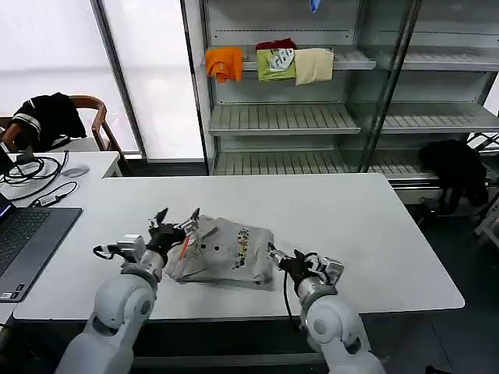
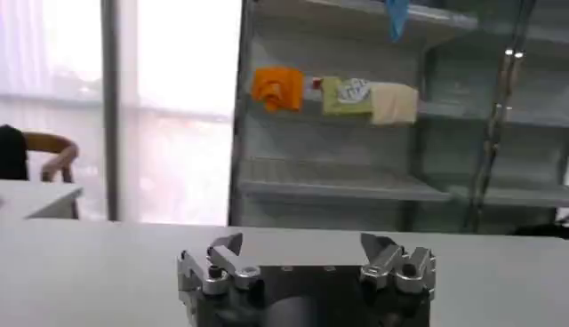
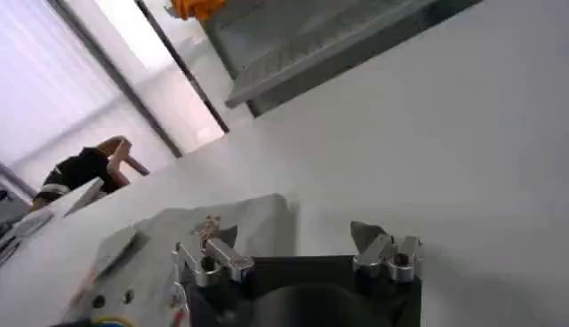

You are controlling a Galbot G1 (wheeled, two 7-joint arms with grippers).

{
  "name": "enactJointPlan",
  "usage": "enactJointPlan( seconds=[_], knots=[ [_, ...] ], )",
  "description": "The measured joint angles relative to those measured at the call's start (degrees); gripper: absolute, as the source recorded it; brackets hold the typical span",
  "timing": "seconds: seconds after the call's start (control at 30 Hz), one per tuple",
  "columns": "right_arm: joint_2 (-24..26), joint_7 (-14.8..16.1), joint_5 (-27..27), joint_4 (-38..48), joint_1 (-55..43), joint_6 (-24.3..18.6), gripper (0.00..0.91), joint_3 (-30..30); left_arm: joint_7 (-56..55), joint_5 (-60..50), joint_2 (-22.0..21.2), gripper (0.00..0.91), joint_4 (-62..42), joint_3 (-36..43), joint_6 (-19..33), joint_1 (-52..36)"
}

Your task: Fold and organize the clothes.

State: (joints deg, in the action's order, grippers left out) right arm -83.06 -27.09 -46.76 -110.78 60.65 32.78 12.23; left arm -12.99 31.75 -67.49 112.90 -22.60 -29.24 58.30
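Two pincers sit low over a white bench, one at each end of a folded light grey shirt that lies near the bench's front edge. The shirt shows a row of tiny coloured prints across its middle and an orange-red stripe at the collar on the left end.

The left pincer is at the collar end of the shirt, tilted upward. In the left wrist view the left pincer has its fingers spread wide with nothing between them, the bare bench beyond. From the head view its fingertips stand above the cloth; whether any part touches the shirt cannot be told.

The right pincer is at the opposite end, just beside the upper half of the shirt's right edge. In the right wrist view the right pincer is likewise wide open and holds nothing, with a grey fold of the shirt lying just ahead of one finger.

Behind the bench stands a metal shelf unit carrying orange, green and cream folded garments. A laptop rests at the bench's left end, and a chair with a black garment stands farther back.
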Motion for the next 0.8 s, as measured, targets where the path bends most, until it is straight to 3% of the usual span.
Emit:
enactJointPlan(
  seconds=[0.5, 0.53, 0.6, 0.67, 0.8],
  knots=[
    [-3.78, -6.14, -4.7, 3.0, -2.57, 0.21, 0.887, -5.27, -0.52, 1.25, 2.06, 0.907, 1.59, -5.5, -0.4, 2.5],
    [-3.78, -6.34, -4.79, 2.98, -2.5, 0.19, 0.836, -5.4, -0.51, 1.39, 2.16, 0.907, 1.64, -5.73, -0.42, 2.55],
    [-3.84, -6.82, -4.91, 2.9, -2.37, 0.12, 0.353, -5.63, -0.58, 1.52, 2.25, 0.907, 1.67, -6.1, -0.48, 2.66],
    [-3.88, -7.26, -4.95, 2.78, -2.21, 0.11, 0.0, -5.85, -0.62, 1.69, 2.28, 0.907, 1.7, -6.27, -0.51, 2.93],
    [-3.7, -8.08, -4.91, 2.46, -1.77, 0.11, 0.0, -6.08, -0.61, 1.81, 1.99, 0.907, 1.97, -6.35, -0.51, 3.46]
  ],
)
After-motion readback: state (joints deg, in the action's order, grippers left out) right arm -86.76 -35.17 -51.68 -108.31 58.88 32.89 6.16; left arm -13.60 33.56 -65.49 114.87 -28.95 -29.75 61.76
